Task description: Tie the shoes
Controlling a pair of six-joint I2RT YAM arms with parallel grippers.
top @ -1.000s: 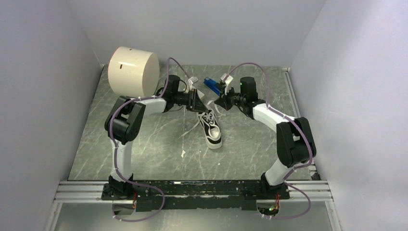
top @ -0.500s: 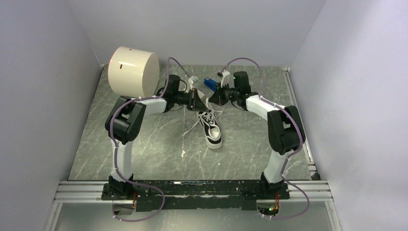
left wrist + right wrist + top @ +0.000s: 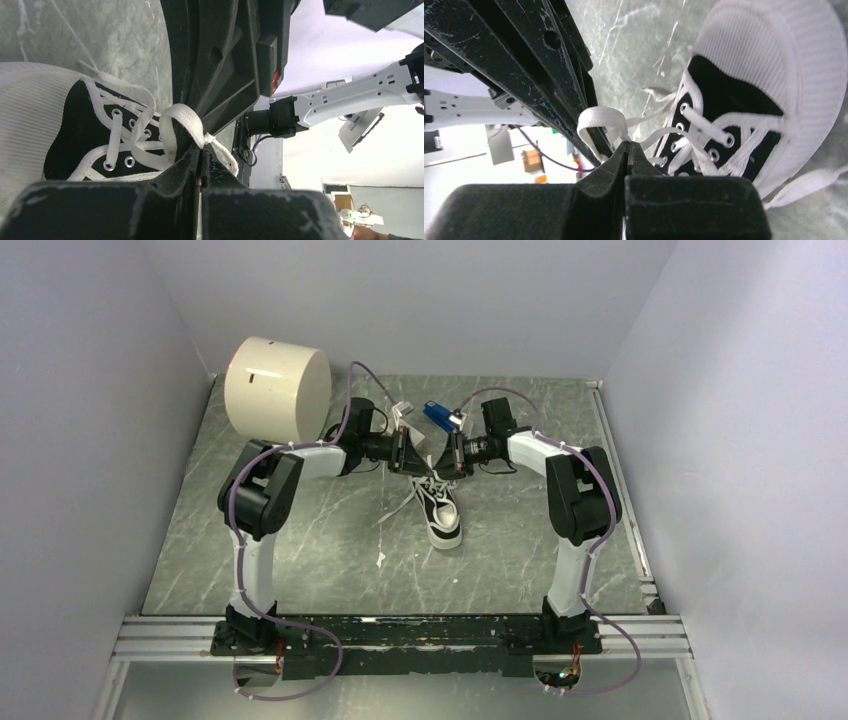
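Top external view: the small low-top sneaker of black-and-white canvas lies on the grey marbled tabletop, its toe pointing away from the arm bases. Over its far, laced end the left hand and the right hand meet almost tip to tip. Each is clamped on a white lace loop, so I judge the pull must go sideways, across the long axis.

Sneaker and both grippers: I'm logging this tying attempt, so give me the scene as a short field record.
shoe: black-and-white canvas sneaker on grey marbled table, toe cap away from the arm bases
left gripper: shut on white lace
right gripper: shut on white lace
gripper tips: close together over the laced end
behind: blue stapler, cream cylinder
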